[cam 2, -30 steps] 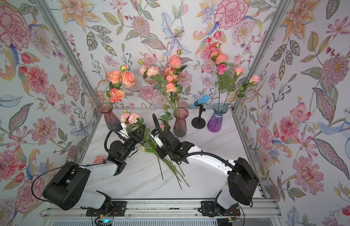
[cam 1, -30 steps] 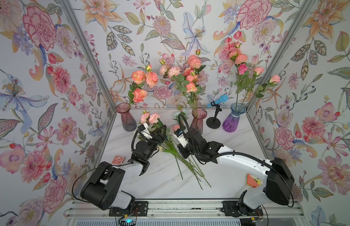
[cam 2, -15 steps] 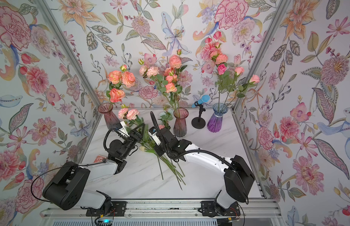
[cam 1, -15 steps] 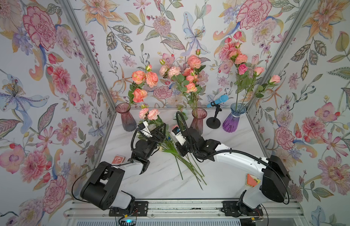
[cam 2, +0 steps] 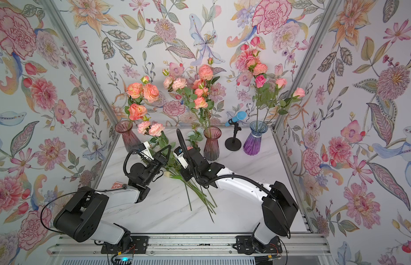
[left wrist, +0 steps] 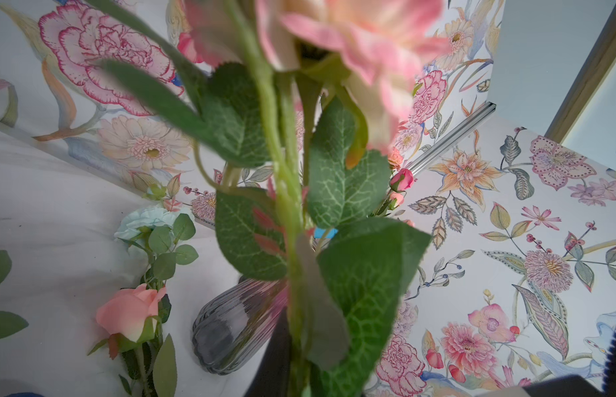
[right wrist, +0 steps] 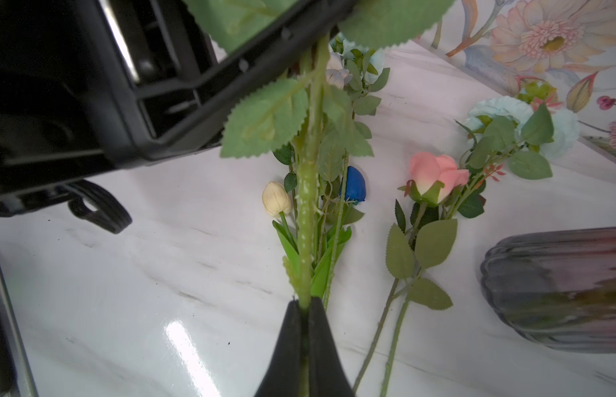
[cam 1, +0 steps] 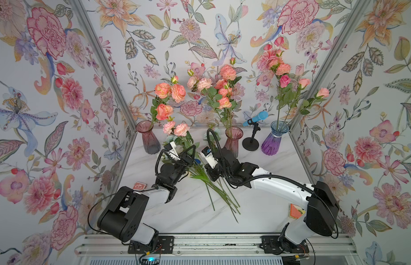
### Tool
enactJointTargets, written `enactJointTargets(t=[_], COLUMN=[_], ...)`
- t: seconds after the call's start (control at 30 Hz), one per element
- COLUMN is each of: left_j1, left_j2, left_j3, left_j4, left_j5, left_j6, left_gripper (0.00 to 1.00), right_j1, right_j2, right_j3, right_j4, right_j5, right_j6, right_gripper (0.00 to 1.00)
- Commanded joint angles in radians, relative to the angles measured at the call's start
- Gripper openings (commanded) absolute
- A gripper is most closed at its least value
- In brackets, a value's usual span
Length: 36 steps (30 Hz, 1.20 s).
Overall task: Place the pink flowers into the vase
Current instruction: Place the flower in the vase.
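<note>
Since a second ago our left gripper (cam 1: 191,158) has kept its hold on the long green stem of the pink flowers (cam 1: 176,129), a spray of two ruffled pink blooms, and the blooms now sit further back, nearer the rear wall. Nearest us, a fan of loose thin green stems (cam 1: 222,195) lies on the white marble tabletop (cam 1: 264,206), cut ends toward the front rail. Just beyond, our right gripper (right wrist: 304,311) is pinched tight on the same thick stem lower down. In the right wrist view that stem runs from its fingertips up to the left gripper's black frame. Below it on the marble lie a cream tulip bud (right wrist: 276,198), a blue bud (right wrist: 354,185) and a salmon rosebud (right wrist: 433,175). The held spray stands nearly upright, its blooms between the smoky mauve ribbed glass vase (cam 1: 149,143) at back left and the pinkish-brown ribbed glass vase (cam 1: 233,140) in the middle. Both vases hold pink and peach flowers, as does the blue-and-purple glass vase (cam 1: 273,141) at back right. A blue toy microphone on a black stand (cam 1: 256,117) stands between that vase and the middle one.
</note>
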Motion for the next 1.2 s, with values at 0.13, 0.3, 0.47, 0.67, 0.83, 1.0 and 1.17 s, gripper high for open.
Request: enactJointTargets(t=[0.13,0.3,0.47,0.67,0.83,1.0,1.17], left_j1=[-0.011,-0.013,-0.014,-0.015,-0.015,-0.015,-0.019], left_j2=[-0.030,-0.139,-0.239,-0.266,-0.263,-0.247,-0.218], left_j3=[0.034,0.089,0.126,0.172,0.259,0.323,0.351], left_j4=[-0.016,-0.292,-0.436,-0.400,-0.373,-0.393,-0.418], left_j5=[0.036,-0.034,-0.149,-0.209,-0.191,-0.113,-0.027], left_j6=[0.065,0.319,0.544,0.667,0.743,0.826,0.872], left_gripper=[0.00,0.00,0.00,0.00,0.00,0.00,0.00], right_j1=[-0.006,-0.049,-0.104,-0.165,-0.169,-0.166,-0.165], right_j2=[0.029,-0.045,-0.109,-0.114,-0.058,-0.023,-0.008], right_j3=[0.047,0.042,0.083,0.240,0.389,0.473,0.507], right_j4=[0.022,0.007,-0.017,-0.027,-0.052,-0.052,-0.052], right_j5=[0.005,0.028,0.025,-0.036,-0.086,-0.119,-0.137], right_j6=[-0.013,-0.007,-0.006,0.027,0.039,0.050,0.051], right_gripper=[0.24,0.55,0.78,0.84,0.85,0.85,0.84])
